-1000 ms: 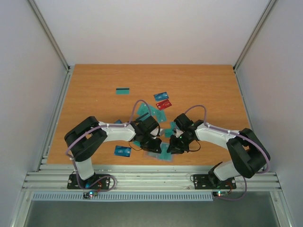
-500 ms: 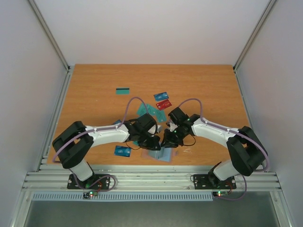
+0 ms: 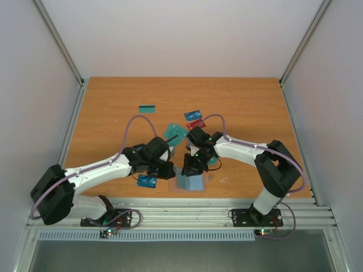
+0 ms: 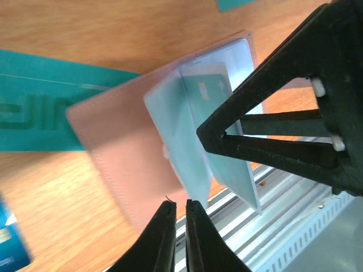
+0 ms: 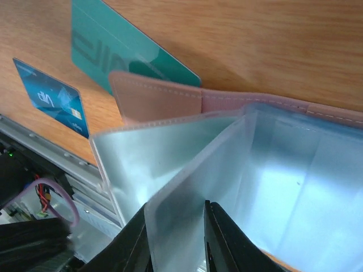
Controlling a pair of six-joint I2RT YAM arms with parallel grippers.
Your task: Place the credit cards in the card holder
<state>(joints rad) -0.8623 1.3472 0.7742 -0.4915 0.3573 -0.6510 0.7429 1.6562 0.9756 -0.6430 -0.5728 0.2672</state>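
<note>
The card holder (image 3: 191,182) lies open near the table's front edge, tan cover down and clear sleeves standing up. It also shows in the left wrist view (image 4: 125,158) and the right wrist view (image 5: 164,93). My right gripper (image 3: 189,165) is over it, jaws partly open, with a clear sleeve leaf (image 5: 187,187) between the fingers. My left gripper (image 3: 165,170) is shut and empty just left of the holder (image 4: 178,226). One teal card (image 4: 212,90) sits inside a sleeve. Loose credit cards lie around: blue (image 3: 146,181), teal (image 3: 176,133), red (image 3: 196,124), blue (image 3: 193,115), and a striped teal one (image 3: 147,108).
A teal card (image 5: 113,48) lies partly under the holder's cover and a blue card (image 5: 54,99) is beside it. The metal rail (image 3: 181,212) runs right below the holder at the table's front edge. Grey walls close in both sides.
Both grippers have moved left and away from the front edge. The left arm has stretched out low. The holder's sleeves now stand open under my right gripper.
</note>
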